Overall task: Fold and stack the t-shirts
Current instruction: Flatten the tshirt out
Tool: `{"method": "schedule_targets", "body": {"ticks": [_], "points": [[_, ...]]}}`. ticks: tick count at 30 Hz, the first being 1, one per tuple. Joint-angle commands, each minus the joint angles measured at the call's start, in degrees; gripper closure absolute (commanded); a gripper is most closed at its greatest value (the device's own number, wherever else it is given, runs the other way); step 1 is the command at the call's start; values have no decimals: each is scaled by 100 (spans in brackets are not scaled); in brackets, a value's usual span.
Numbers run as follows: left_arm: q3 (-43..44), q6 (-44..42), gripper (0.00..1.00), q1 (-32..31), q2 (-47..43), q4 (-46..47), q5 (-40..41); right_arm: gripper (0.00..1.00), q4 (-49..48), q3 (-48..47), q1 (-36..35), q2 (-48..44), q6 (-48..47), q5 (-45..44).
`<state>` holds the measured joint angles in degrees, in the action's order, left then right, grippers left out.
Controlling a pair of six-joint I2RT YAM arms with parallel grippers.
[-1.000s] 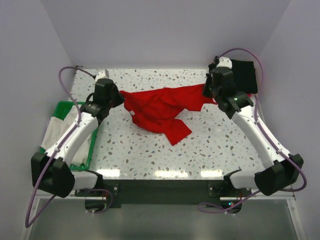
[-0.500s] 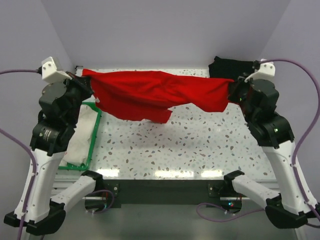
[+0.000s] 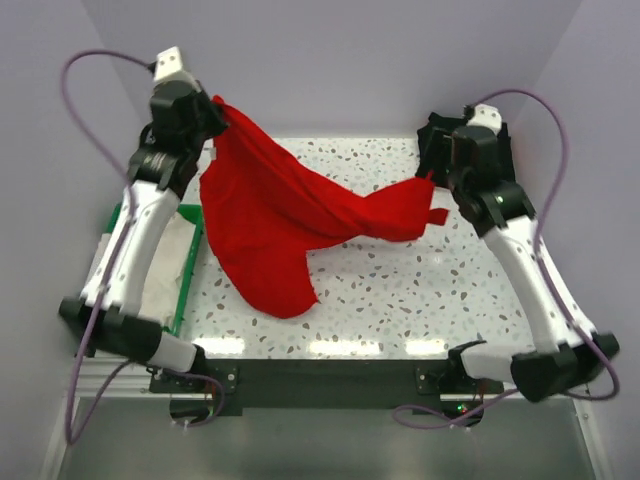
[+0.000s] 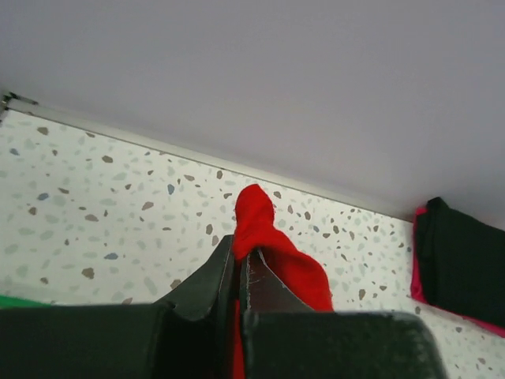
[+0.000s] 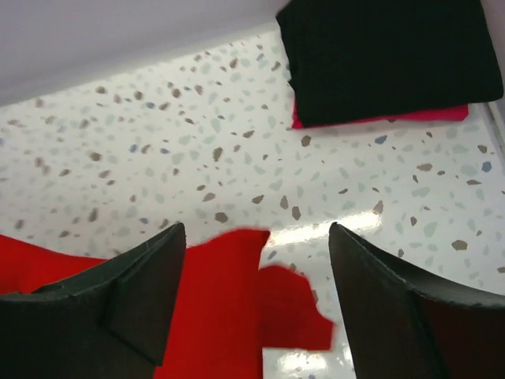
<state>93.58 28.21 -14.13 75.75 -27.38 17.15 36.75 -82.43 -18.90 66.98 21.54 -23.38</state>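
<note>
Cloth of red shirt (image 3: 270,215) pinched at one end in left gripper (image 3: 212,112), clenched tight and held high over far-left corner of table (image 3: 400,290), next to back wall (image 3: 330,60). From left wrist, fingers (image 4: 209,280) pressed together on a red fold poking up past their tips. Hangs from that grip as a broad sheet, sloping down and right across table; lower lobe trailing toward near edge, left of middle; narrower end stretching right to a spot just below right gripper (image 3: 442,178). Right gripper unclenched: jaws spread wide in right wrist view, gripping nothing, red cloth loose beneath and between them, ragged edge against bare table. Cannot tell whether fingertips brush the cloth. Black shirts (image 5: 387,55) folded in far-right corner, behind right gripper, apart from red shirt; thin red layer (image 5: 379,118) showing under their near edge. White shirt (image 3: 168,270) draped in green basket (image 3: 186,290) at left edge of table, beneath left arm, partly hidden by it.
</note>
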Motion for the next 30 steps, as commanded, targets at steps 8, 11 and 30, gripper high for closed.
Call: {"method": "schedule_targets", "body": {"ticks": [8, 11, 30], "points": [[608, -8, 30, 631, 2737, 158, -1328, 7, -440, 258, 870, 1723, 368, 1141], [-843, 369, 27, 640, 1779, 382, -960, 8, -976, 1364, 844, 1407, 604, 1553], [-5596, 1767, 41, -405, -798, 935, -537, 17, -2558, 2724, -142, 2222, 1326, 377]]}}
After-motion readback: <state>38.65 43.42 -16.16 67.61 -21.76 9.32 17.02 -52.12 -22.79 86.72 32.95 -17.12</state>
